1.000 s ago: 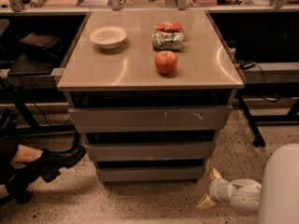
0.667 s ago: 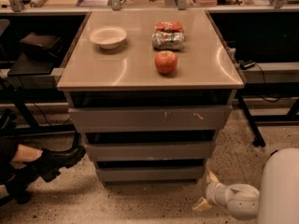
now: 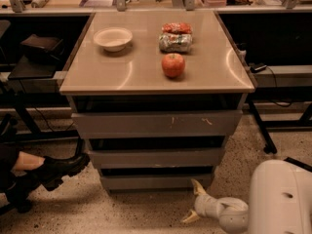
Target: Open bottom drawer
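Lower right of frame: the gripper [image 3: 191, 202] had moved leftward over the last second, from a position clear to the right of the cabinet to one just below the right end of the bottom drawer [image 3: 156, 182]. Judgement: the approach was nearly complete, but no pull had begun.

The fingers [image 3: 199, 189] stood spread wide and released, holding nothing. The upper fingertip lay at the drawer's lower right edge; whether it touched could not be told. The lower finger pointed down toward the floor. The white robot body [image 3: 280, 199] filled the corner behind.

The bottom drawer, lowest of three at centre frame, remained fully shut, as in the earlier views. Its front showed no handle, so the fingers would likely have to hook an edge.

Above it, the middle drawer front [image 3: 156, 157] and the scratched top drawer front [image 3: 156, 125] were also shut. At lower left was a black boot [image 3: 58, 167].

Further up, the surface [image 3: 97, 77] carried an apple [image 3: 173, 65], a bowl [image 3: 113, 38] and snack packets [image 3: 175, 35], all undisturbed.
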`<state>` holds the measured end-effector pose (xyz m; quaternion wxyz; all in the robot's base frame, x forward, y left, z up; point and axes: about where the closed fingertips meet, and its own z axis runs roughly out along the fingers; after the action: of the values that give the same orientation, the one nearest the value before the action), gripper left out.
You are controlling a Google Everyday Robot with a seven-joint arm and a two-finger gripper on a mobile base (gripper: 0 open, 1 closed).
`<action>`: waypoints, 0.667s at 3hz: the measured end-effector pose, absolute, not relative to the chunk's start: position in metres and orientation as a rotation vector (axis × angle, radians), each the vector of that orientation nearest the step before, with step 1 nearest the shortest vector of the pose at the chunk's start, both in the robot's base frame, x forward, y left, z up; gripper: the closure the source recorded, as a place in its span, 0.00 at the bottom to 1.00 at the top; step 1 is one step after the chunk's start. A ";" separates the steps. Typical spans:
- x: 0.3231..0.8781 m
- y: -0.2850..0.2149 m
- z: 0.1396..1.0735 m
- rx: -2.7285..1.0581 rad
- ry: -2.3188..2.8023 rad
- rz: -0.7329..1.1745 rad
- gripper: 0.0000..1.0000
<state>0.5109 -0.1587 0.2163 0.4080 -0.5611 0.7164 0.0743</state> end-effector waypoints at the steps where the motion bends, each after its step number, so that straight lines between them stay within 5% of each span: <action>1: 0.510 -0.152 0.217 -1.430 1.779 0.196 0.00; 2: 0.525 -0.152 0.200 -1.343 1.856 0.160 0.00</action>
<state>0.5245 -0.1523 0.2003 0.4101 -0.5332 0.7372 0.0634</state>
